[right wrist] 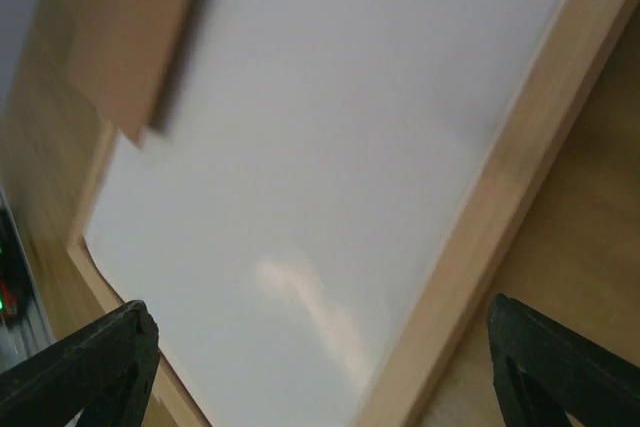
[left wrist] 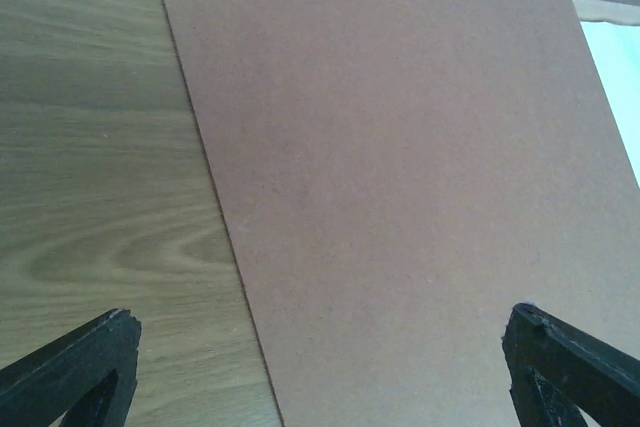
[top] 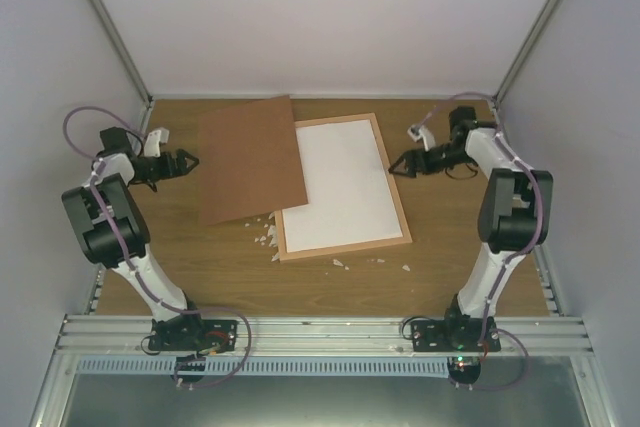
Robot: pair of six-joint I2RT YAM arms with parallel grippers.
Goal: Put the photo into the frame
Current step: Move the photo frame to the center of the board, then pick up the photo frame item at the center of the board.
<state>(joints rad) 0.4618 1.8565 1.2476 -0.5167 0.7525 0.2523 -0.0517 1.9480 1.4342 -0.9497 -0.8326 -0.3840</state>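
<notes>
The frame [top: 398, 197] lies flat at the table's middle, thin light wood rails around a white sheet [top: 340, 182]. No printed image shows on the sheet, so I cannot tell whether it is the photo. My right gripper [top: 397, 165] hovers open at the frame's right rail. In the right wrist view the rail [right wrist: 520, 177] and the white sheet [right wrist: 330, 127] lie between the spread right gripper [right wrist: 320, 342] fingers. My left gripper [top: 190, 160] is open at the left edge of a brown backing board [top: 250, 157]. The left wrist view shows the left gripper [left wrist: 320, 352] wide over the board [left wrist: 400, 167].
The brown board's right edge overlaps the frame's upper left corner. Small white scraps [top: 268, 237] lie by the frame's lower left corner, with more scraps [top: 405, 268] below its lower right corner. Grey walls close the table on three sides.
</notes>
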